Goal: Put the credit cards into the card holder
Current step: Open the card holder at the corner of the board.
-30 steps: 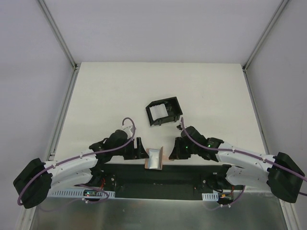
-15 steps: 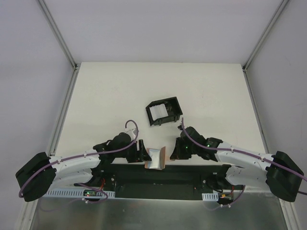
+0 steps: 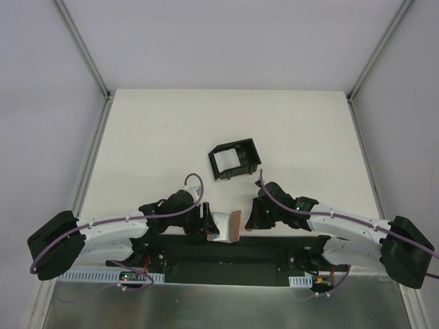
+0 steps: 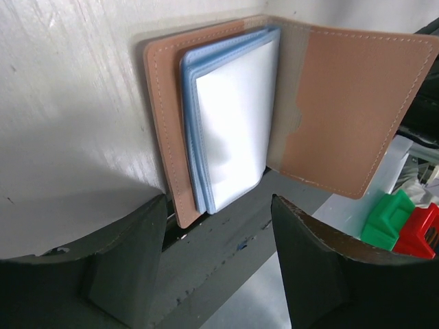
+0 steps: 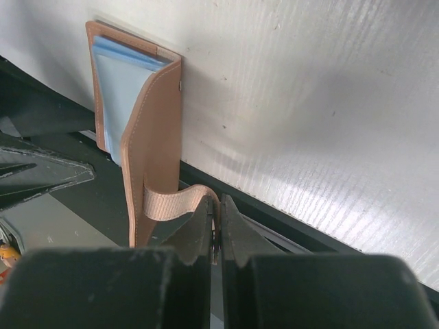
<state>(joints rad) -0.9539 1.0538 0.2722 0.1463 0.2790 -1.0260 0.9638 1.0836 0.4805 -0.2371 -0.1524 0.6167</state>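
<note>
The tan card holder (image 3: 234, 221) lies open at the table's near edge, its lower end overhanging. Light blue credit cards (image 4: 233, 116) sit stacked on its flat left half (image 4: 161, 130). The right flap (image 4: 350, 110) stands raised. My right gripper (image 5: 219, 205) is shut on the woven strap (image 5: 175, 199) of that flap (image 5: 154, 137) and holds it up; the credit cards (image 5: 116, 89) show behind it. My left gripper (image 4: 218, 205) is open just below the cards' near end, touching nothing. From above, the left gripper (image 3: 203, 219) and right gripper (image 3: 252, 218) flank the holder.
A black box frame with white pieces (image 3: 235, 159) stands further back on the white table (image 3: 151, 137). A dark rail (image 3: 260, 250) runs along the near edge under the holder. Green and red blocks (image 4: 401, 223) lie below the table edge.
My left arm has slid right, closer to the card holder, and its jaws have narrowed somewhat. The held flap has tipped further open. The right gripper has barely moved.
</note>
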